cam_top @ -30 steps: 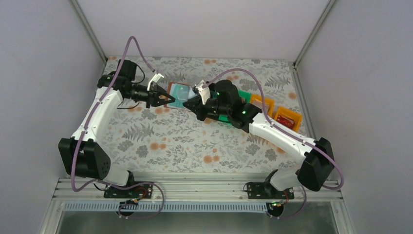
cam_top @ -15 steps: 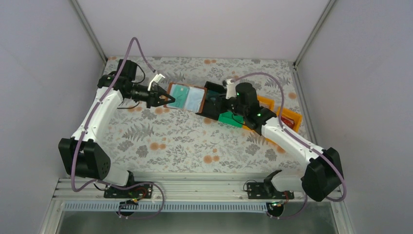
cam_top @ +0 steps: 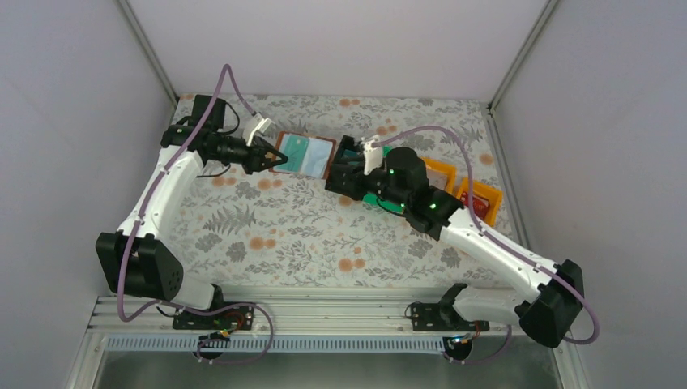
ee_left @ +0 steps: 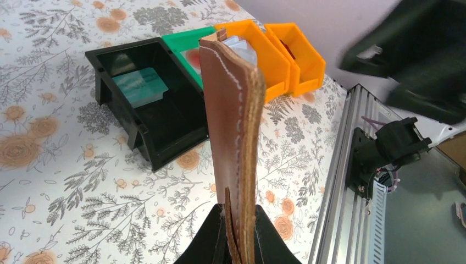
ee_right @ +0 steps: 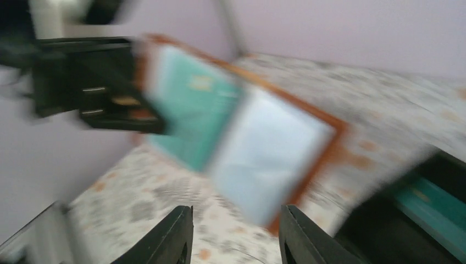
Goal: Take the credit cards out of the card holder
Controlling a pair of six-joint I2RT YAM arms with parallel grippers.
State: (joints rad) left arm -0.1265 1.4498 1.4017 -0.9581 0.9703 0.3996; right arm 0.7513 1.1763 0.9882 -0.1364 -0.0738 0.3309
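Card holder (cam_top: 306, 155) open, held above the table (cam_top: 243, 219) near its far edge, long axis left-right, teal credit card (ee_right: 189, 110) showing | left gripper (cam_top: 270, 160) pinches its left end | right gripper (ee_right: 236, 234) spread, empty, which I judge the nearer, faces its right end

Smooth brown leather card holder (ee_left: 226, 126), pale stitching; glossy plastic black bin (ee_left: 175, 146), orange bins (ee_left: 299, 60); matt printed table cover (ee_left: 66, 181).

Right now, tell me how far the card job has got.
Done: a teal card lies in the black bin. In hand: the left hand grips the open wallet; the right hand is open and empty. Left: a second card, teal, sits in the wallet.
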